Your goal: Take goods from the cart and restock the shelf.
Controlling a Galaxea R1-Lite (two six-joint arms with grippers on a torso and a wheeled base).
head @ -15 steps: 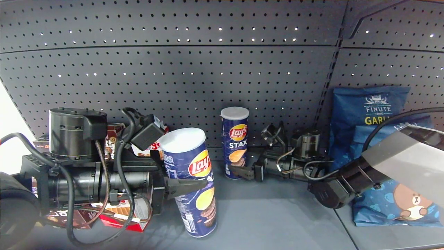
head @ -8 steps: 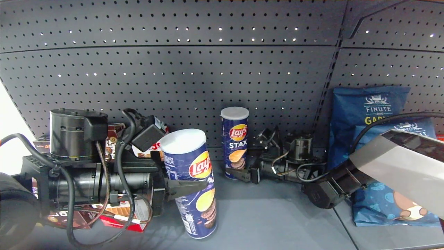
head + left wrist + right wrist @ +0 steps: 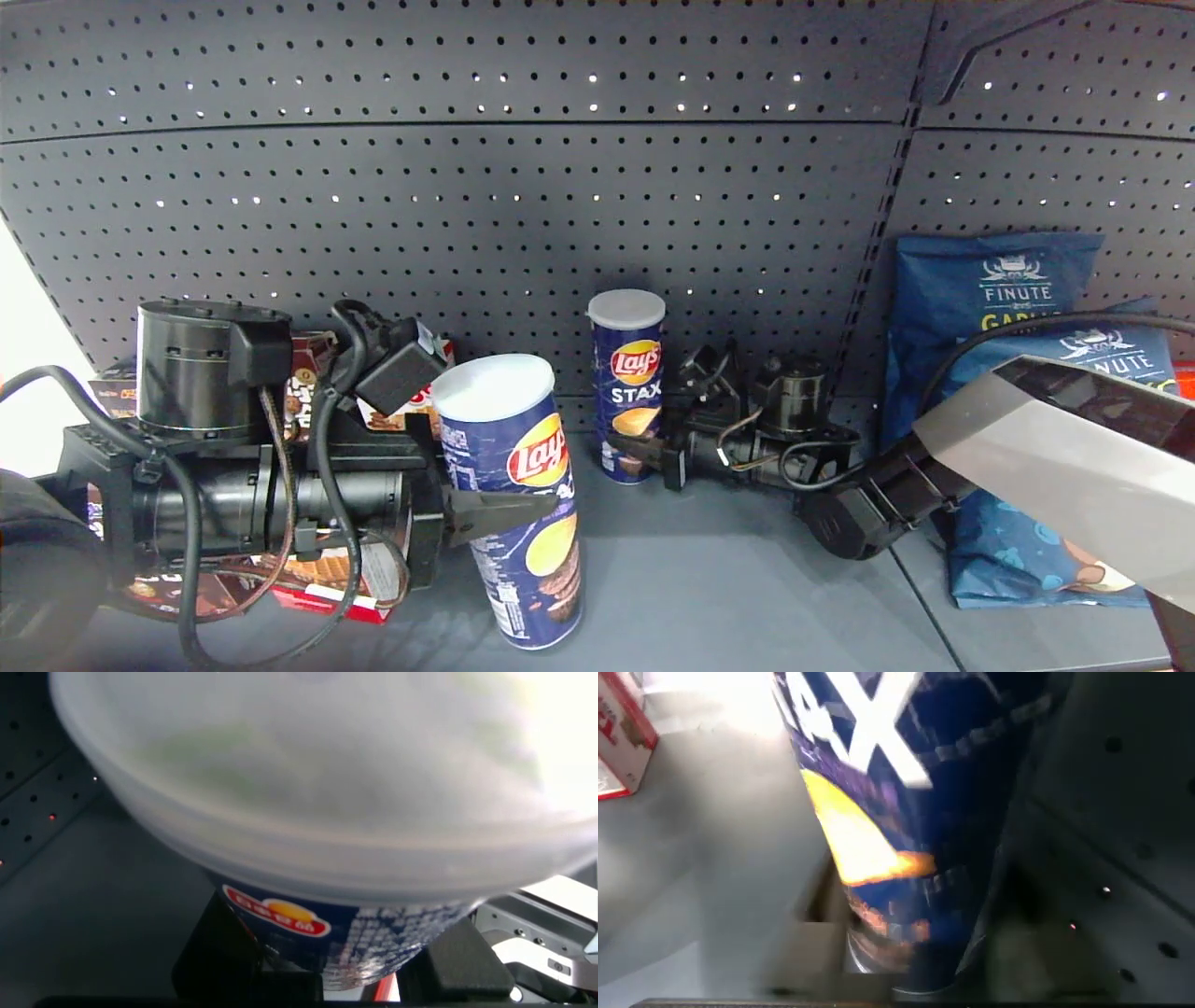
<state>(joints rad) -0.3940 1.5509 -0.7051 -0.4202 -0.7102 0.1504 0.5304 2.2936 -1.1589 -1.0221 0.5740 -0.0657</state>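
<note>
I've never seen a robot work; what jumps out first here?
Probably the big blue chip can leaning at the front of the shelf, clamped in the left gripper. Behind it a second chip can stands upright by the pegboard wall, the right gripper closed on its lower part. Blue snack bags lean at the right.

Navy front can (image 3: pixel 534 443), navy rear can (image 3: pixel 627 387)

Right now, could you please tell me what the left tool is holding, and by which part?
The left tool grips the near tall blue cylindrical chip can with a white lid around its middle.
</note>
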